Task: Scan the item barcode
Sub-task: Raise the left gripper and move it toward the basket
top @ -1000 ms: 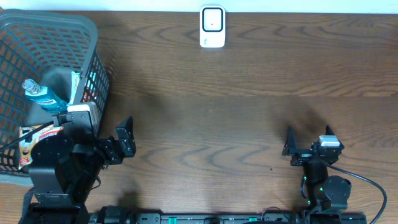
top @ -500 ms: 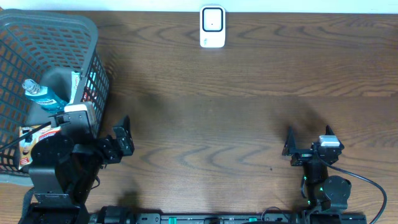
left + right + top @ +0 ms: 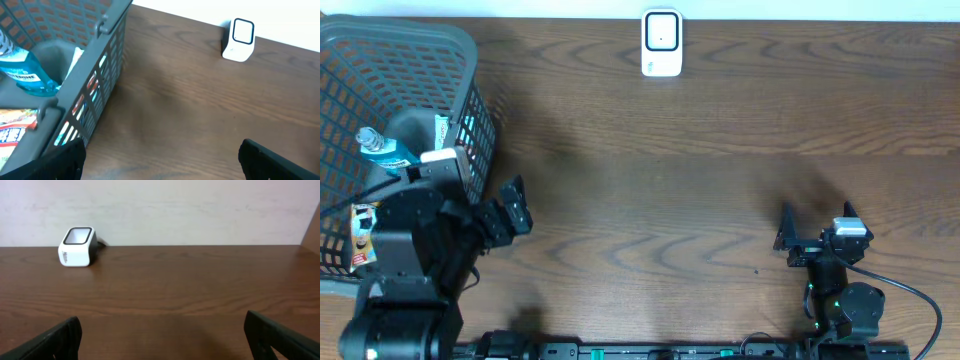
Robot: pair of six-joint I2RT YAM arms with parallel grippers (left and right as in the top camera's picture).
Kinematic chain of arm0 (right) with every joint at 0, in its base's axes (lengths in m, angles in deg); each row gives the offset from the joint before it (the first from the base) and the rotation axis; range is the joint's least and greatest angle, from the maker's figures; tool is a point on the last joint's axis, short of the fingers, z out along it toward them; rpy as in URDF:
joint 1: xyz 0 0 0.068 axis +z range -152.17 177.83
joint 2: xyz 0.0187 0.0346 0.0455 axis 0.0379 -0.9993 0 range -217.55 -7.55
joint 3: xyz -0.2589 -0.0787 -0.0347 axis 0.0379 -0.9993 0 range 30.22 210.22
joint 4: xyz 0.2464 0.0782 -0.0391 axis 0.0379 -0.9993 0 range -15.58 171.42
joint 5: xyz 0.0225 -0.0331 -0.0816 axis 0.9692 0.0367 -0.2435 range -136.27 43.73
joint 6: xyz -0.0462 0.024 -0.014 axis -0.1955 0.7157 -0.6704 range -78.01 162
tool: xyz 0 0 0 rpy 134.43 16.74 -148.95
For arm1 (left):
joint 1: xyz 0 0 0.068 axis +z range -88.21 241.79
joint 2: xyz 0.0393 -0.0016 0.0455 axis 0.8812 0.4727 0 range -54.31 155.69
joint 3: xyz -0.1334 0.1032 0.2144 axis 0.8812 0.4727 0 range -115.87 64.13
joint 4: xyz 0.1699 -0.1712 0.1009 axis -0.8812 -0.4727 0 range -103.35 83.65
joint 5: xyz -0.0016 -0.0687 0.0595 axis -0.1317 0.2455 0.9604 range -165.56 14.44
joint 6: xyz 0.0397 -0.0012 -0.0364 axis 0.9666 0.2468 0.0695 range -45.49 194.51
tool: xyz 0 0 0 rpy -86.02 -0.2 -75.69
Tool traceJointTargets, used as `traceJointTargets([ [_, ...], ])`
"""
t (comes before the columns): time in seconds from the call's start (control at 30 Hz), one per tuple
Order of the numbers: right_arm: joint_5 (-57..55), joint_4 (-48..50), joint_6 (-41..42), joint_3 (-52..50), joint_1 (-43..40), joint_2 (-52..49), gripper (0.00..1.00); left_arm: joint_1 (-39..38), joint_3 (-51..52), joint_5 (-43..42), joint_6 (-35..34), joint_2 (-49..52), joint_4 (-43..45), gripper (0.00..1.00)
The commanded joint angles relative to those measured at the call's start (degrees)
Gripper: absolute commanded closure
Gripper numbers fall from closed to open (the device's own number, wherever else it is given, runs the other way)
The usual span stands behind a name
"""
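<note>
The brown wooden table (image 3: 720, 200) fills the overhead view. The grey mesh basket (image 3: 410, 45) takes its ten o'clock corner and holds the goods to be scanned.

The left arm stands hard against the basket's four o'clock side. Its left claw (image 3: 516, 207) sits just outside the basket wall, jaws spread as wide as they go, gripping nothing and touching nothing. The right claw (image 3: 817, 215) hovers near the five o'clock edge, well apart from the basket, equally wide and equally empty. The left arm is plainly the nearer one for a pick.

The blue bottle (image 3: 382, 150) lies at about ten o'clock from the left claw, inside the basket. Its cap points toward ten o'clock and its body toward four, so its long axis runs nearly in line with the claw's approach. A grasp would probably need the claw to come over the rim and turn across that axis.

The white scanner (image 3: 662, 42) stands at the table's twelve o'clock edge, at roughly one o'clock from the left claw.

A snack packet (image 3: 362, 235) lies in the basket at seven o'clock from the bottle, partly hidden by the arm.
</note>
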Motion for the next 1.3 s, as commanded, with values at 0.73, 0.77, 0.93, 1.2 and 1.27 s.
traceJointTargets([
  [0.73,-0.26,-0.22,0.61,-0.07,0.28,0.31,0.01,-0.17,-5.09,3.76,-0.55,1.86,-2.86,0.02],
  [0.77,-0.26,-0.22,0.61,-0.07,0.28,0.31,0.01,-0.17,-5.09,3.76,-0.55,1.86,-2.86,0.02],
  [0.93,-0.26,-0.22,0.61,-0.07,0.28,0.31,0.01,-0.17,-5.09,3.76,-0.55,1.86,-2.82,0.02],
  [1.2,-0.26,-0.22,0.61,-0.07,0.28,0.31,0.01,-0.17,-7.21,3.76,-0.55,1.86,-2.82,0.02],
  [1.27,-0.26,-0.22,0.61,-0.07,0.28,0.31,0.01,-0.17,-8.17,3.76,-0.55,1.86,-2.82,0.02],
])
